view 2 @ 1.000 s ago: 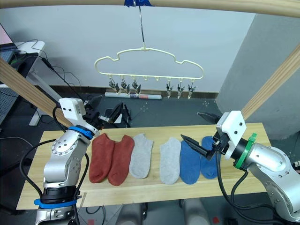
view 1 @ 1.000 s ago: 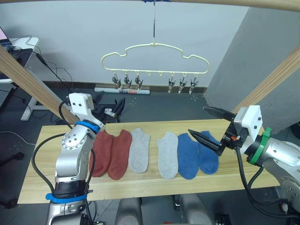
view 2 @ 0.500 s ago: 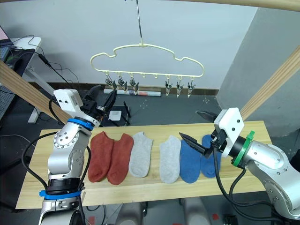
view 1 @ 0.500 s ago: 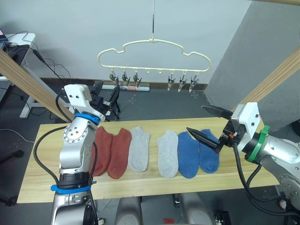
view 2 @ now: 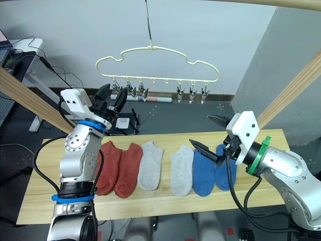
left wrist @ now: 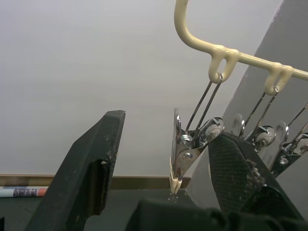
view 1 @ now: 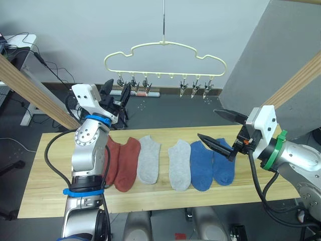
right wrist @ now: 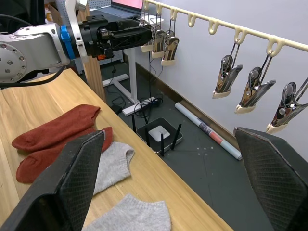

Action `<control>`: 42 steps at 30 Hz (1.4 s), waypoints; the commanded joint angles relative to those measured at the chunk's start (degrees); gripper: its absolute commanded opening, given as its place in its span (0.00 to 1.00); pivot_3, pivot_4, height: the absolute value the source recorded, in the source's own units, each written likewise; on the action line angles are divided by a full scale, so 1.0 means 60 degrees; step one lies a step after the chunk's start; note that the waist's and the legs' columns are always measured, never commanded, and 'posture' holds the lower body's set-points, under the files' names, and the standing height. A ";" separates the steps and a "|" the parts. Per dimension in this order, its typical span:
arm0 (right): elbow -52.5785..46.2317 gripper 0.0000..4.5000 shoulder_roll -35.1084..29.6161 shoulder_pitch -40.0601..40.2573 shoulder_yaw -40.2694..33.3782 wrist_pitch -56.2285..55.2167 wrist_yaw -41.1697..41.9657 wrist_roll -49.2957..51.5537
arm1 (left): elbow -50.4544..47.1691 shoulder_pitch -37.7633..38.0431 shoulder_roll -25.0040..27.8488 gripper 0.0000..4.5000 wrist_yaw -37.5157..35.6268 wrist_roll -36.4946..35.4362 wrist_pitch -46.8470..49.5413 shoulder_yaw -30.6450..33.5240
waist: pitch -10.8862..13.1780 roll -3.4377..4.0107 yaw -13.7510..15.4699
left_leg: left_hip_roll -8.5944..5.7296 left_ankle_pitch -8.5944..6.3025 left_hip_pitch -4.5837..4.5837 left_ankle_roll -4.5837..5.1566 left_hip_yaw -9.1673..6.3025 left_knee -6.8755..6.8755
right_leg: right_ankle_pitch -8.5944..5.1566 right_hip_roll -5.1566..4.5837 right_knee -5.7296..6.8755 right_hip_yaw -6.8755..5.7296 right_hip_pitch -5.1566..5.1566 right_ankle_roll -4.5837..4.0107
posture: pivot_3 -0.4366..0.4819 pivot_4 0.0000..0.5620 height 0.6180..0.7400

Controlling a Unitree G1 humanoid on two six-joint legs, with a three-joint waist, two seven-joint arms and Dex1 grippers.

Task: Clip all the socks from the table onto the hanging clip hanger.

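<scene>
My left gripper (left wrist: 163, 159) spread around first silver clip (left wrist: 185, 149); right gripper (view 1: 224, 133) spread, empty; cream clip hanger (view 1: 164, 50) wavy.

— Where are the socks (view 1: 170, 163)?
— Mid-frame, six flat in a row on the pale table (view 1: 40, 175): two red, two grey, two blue.
— The clip hanger (view 1: 164, 60)?
— Hanging top centre, clips empty.

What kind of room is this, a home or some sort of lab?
Probably a lab or test room: a bare wooden pole frame holds the hanger, cables trail over the floor, and a desk stands at the side.
</scene>
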 commanded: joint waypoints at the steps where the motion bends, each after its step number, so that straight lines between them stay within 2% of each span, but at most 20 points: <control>1: -0.0290 1.00 0.0005 0.0018 -0.0043 -0.0068 0.0072 0.0135 | -0.0358 -0.0169 -0.0030 0.67 0.0053 -0.0128 -0.0077 0.0072 | 0.0023 -0.0002 -0.0002 | 0.0000 0.0000 0.0000 -0.0001 0.0000 0.0000 | 0.0000 0.0000 0.0000 0.0001 0.0000 0.0000 | 0.36 0.69 1.00; 12: -0.0346 1.00 0.0137 -0.0033 -0.0001 -0.0116 0.0041 0.0146 | -0.0491 -0.0422 -0.0126 0.67 0.0236 -0.0154 -0.0001 0.0089 | 0.0148 -0.0005 0.0000 | 0.0000 -0.0004 -0.0015 -0.0008 0.0000 0.0000 | -0.0001 0.0000 -0.0006 0.0001 -0.0014 0.0003 | 0.36 0.68 1.00; 23: -0.0378 1.00 0.0741 -0.1406 0.0273 0.0032 -0.0321 0.0527 | -0.0579 -0.0438 -0.0126 0.67 0.0354 -0.0163 0.0106 0.0047 | 0.0177 0.0004 -0.0015 | 0.0000 -0.0009 -0.0021 -0.0016 -0.0002 -0.0004 | -0.0005 0.0000 -0.0015 0.0000 -0.0020 0.0008 | 0.36 0.68 1.00; 32: -0.0378 1.00 0.0712 -0.1684 0.0377 0.0310 -0.0426 0.0547 | -0.0592 -0.0590 -0.0162 0.67 0.0334 -0.0183 0.0077 -0.0006 | 0.0176 0.0003 0.0010 | 0.0000 -0.0001 -0.0161 -0.0028 -0.0005 0.0011 | 0.0007 -0.0002 0.0008 -0.0005 -0.0166 -0.0006 | 0.37 0.67 1.00; 35: -0.0355 1.00 0.0674 -0.1634 0.0367 0.0311 -0.0388 0.0501 | -0.0576 -0.0654 -0.0127 0.55 0.0229 -0.0157 -0.0022 -0.0045 | 0.0176 0.0003 0.0009 | 0.0000 -0.0005 -0.0161 -0.0024 -0.0006 0.0009 | 0.0021 -0.0003 0.0008 -0.0010 -0.0166 -0.0031 | 0.37 0.66 1.00; 38: -0.0332 1.00 0.0670 -0.1566 0.0364 0.0265 -0.0345 0.0462 | -0.0582 -0.0651 -0.0139 0.37 0.0206 -0.0159 -0.0015 -0.0030 | 0.0176 0.0003 0.0008 | 0.0000 -0.0006 -0.0162 -0.0021 -0.0006 0.0008 | 0.0001 -0.0003 0.0006 -0.0010 -0.0166 0.0003 | 0.37 0.66 1.00; 42: -0.0314 1.00 0.0671 -0.1399 0.0374 0.0134 -0.0245 0.0356 | -0.0726 -0.0578 -0.0151 0.37 0.0224 -0.0200 0.0039 0.0035 | 0.0176 0.0003 0.0009 | 0.0000 -0.0006 -0.0161 -0.0021 -0.0006 0.0008 | -0.0001 -0.0003 0.0008 -0.0012 -0.0165 0.0007 | 0.37 0.65 1.00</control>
